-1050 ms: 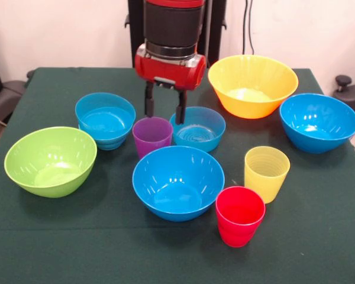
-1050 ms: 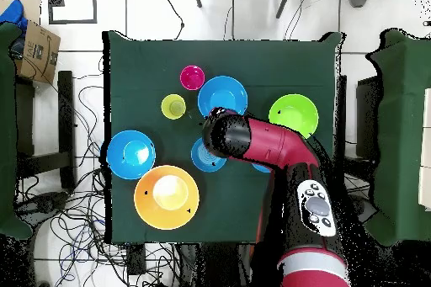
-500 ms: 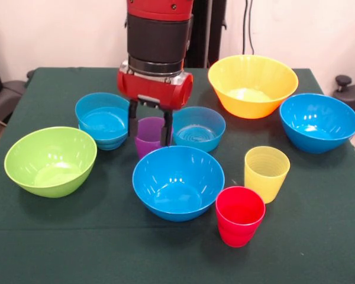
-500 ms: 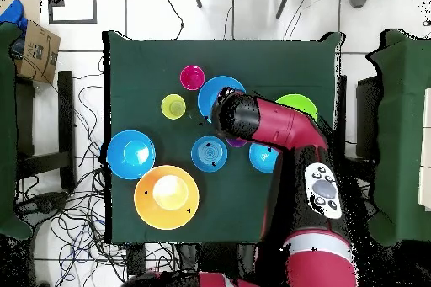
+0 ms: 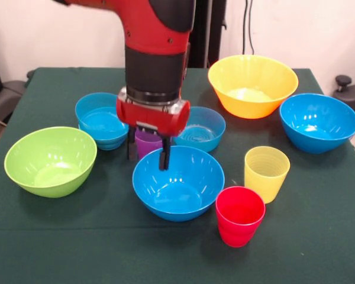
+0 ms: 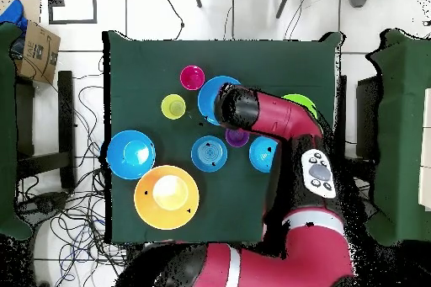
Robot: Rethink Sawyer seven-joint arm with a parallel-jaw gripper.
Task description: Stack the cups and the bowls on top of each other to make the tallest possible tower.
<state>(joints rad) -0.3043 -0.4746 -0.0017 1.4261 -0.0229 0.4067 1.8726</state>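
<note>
My gripper [image 5: 147, 155] hangs open and empty. It sits just in front of the purple cup [image 5: 144, 142], whose upper part it hides, and its right fingertip is over the far rim of the middle large blue bowl [image 5: 178, 182]. From overhead the arm's head covers part of that bowl [image 6: 215, 92], and the purple cup [image 6: 237, 137] stands free beside it. The yellow cup [image 5: 266, 173] and red cup [image 5: 239, 215] stand at the front right. There is no tower: every bowl and cup rests singly on the green table [image 5: 59, 248].
A lime green bowl [image 5: 50, 160] sits at the left, with a small blue bowl [image 5: 105, 120] behind it. Another small blue bowl [image 5: 198, 127] is in the middle. The large yellow bowl [image 5: 252, 84] and a large blue bowl [image 5: 318, 121] are at the right.
The open gripper has moved towards the camera and lower, from behind and above the purple cup to in front of it, at the middle blue bowl's rim. No cup or bowl has moved.
</note>
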